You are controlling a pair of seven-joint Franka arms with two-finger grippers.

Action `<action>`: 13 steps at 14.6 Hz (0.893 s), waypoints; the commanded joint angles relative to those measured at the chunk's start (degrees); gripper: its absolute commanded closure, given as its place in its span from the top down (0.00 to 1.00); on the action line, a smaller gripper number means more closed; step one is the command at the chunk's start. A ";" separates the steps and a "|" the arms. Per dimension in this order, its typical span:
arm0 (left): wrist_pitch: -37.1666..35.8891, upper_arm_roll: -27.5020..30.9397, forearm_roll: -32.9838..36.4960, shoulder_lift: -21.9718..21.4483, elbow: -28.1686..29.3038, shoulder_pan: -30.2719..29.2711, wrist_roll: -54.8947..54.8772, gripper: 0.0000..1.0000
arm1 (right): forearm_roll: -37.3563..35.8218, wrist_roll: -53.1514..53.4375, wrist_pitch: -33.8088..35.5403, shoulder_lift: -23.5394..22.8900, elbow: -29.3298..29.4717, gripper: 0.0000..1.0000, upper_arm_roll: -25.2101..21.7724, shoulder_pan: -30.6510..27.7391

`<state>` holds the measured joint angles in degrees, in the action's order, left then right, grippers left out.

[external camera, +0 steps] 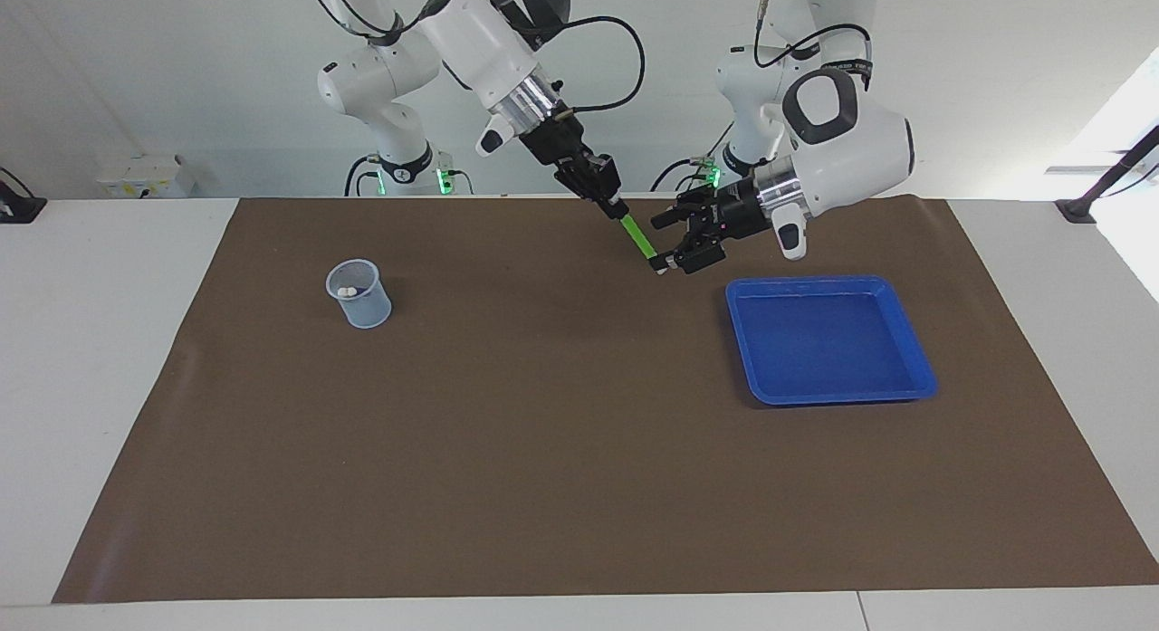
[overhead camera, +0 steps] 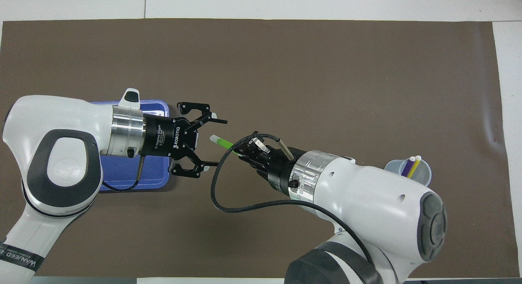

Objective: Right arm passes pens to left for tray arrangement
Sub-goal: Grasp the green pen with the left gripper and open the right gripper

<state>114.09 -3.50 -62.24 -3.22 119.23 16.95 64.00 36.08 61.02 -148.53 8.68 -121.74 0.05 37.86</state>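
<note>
My right gripper [external camera: 615,205] [overhead camera: 241,148] is shut on the bright green pen [external camera: 639,241] [overhead camera: 222,142] and holds it slanted in the air over the mat, pale end pointing down toward the left arm's end. My left gripper [external camera: 664,247] [overhead camera: 220,142] is open, its fingers on either side of that pale end, not touching it. The blue tray [external camera: 828,341] [overhead camera: 122,177] lies on the mat toward the left arm's end, partly covered by the left arm in the overhead view. The purple pen [overhead camera: 408,166] and yellow pen [overhead camera: 415,166] stand in a cup.
A small translucent cup [external camera: 359,294] [overhead camera: 424,175] stands on the brown mat [external camera: 543,450] toward the right arm's end. The right arm's black cable [overhead camera: 216,194] loops out beside its wrist. White table surface borders the mat.
</note>
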 commanded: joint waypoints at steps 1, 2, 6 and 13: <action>1.48 0.60 -1.30 -2.49 2.85 0.63 -0.54 0.87 | 1.45 -0.38 0.00 1.69 -1.66 0.00 -0.05 0.02; 1.48 0.60 -1.30 -2.49 2.85 0.63 -0.28 0.83 | 1.45 -0.38 0.00 1.69 -1.66 0.00 -0.05 0.02; 2.36 0.60 -1.30 -2.49 3.11 0.81 0.34 0.68 | 1.45 -0.47 0.00 1.69 -1.66 0.00 -0.05 0.02; 4.30 0.60 -1.30 -2.49 3.29 2.65 1.13 0.51 | 1.45 -0.55 0.08 1.69 -1.84 0.00 -0.05 -0.06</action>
<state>116.93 -3.47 -62.28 -3.83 120.36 18.74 64.66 36.08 61.02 -148.53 8.84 -122.05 0.05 37.86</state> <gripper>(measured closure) 0.432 0.819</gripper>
